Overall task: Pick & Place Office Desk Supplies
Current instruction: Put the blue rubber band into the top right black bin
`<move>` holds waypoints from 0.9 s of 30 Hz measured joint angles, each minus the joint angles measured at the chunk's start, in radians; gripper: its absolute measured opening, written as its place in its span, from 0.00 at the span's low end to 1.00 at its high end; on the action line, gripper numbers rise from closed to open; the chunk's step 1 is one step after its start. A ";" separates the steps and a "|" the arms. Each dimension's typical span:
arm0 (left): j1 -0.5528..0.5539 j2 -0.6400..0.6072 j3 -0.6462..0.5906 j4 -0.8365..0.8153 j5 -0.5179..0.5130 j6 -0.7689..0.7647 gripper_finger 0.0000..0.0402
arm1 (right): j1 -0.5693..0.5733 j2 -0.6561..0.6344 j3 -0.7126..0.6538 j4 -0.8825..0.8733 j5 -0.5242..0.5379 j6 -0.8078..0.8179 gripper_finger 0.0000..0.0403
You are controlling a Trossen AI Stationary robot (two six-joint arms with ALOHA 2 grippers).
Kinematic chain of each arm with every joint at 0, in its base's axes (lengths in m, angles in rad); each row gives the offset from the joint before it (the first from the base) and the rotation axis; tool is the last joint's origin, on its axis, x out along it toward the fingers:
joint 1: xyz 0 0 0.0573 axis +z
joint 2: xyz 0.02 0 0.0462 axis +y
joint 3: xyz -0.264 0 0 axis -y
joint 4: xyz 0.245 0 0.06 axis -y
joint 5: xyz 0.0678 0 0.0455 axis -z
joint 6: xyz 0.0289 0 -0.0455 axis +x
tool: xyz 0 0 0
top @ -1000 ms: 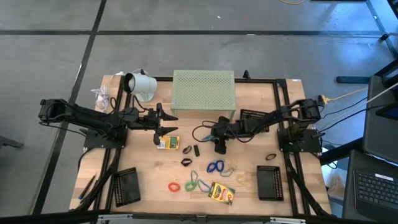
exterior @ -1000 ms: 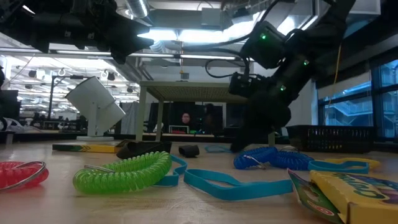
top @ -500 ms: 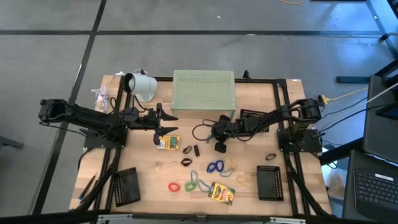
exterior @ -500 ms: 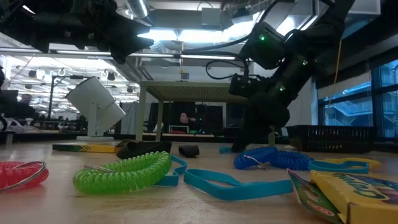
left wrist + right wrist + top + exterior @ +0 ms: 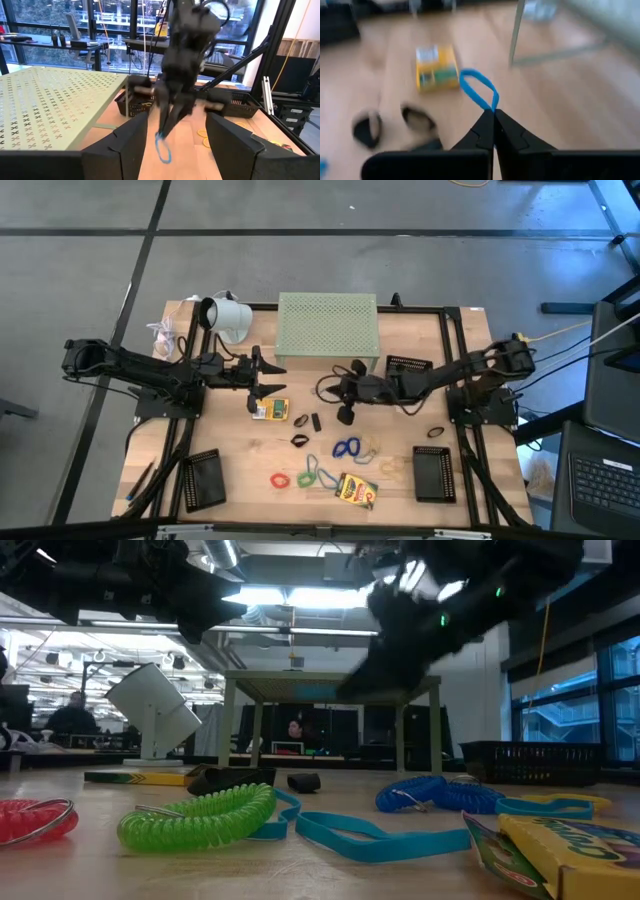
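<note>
My right gripper (image 5: pixel 345 416) hangs above the table's middle, in front of the pale green stand, shut on a thin blue band loop (image 5: pixel 477 91). The left wrist view shows that loop (image 5: pixel 161 148) dangling under the fingers. My left gripper (image 5: pixel 262 377) waits open at the left, above a crayon box (image 5: pixel 270 410). On the table lie a second crayon box (image 5: pixel 356 489), red (image 5: pixel 279 479), green (image 5: pixel 307 478), blue (image 5: pixel 347 448) and tan (image 5: pixel 375 445) loops, and small black clips (image 5: pixel 300 420). My right gripper pinches one end of the blue loop (image 5: pixel 492 106) between its two fingertips. The fingers slant downward, coming from the table's right side. The rest of the loop sticks out past the tips and hangs slack, clear of the table.
The pale green perforated stand (image 5: pixel 328 328) is at the far middle, a white lamp-like object (image 5: pixel 225 318) at the far left. Black mesh trays sit at the near left (image 5: pixel 203 478), near right (image 5: pixel 434 473) and right of the stand (image 5: pixel 405 366).
My right gripper has risen from the table and tipped up toward level, shifting slightly toward the table's left. The blue loop, which lay on the wood by its fingers, is now lifted clear and hangs from them.
</note>
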 joint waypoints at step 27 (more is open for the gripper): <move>0.000 0.000 0.000 0.001 0.000 0.000 0.49 | 0.127 -0.065 0.001 0.610 0.295 -0.224 0.01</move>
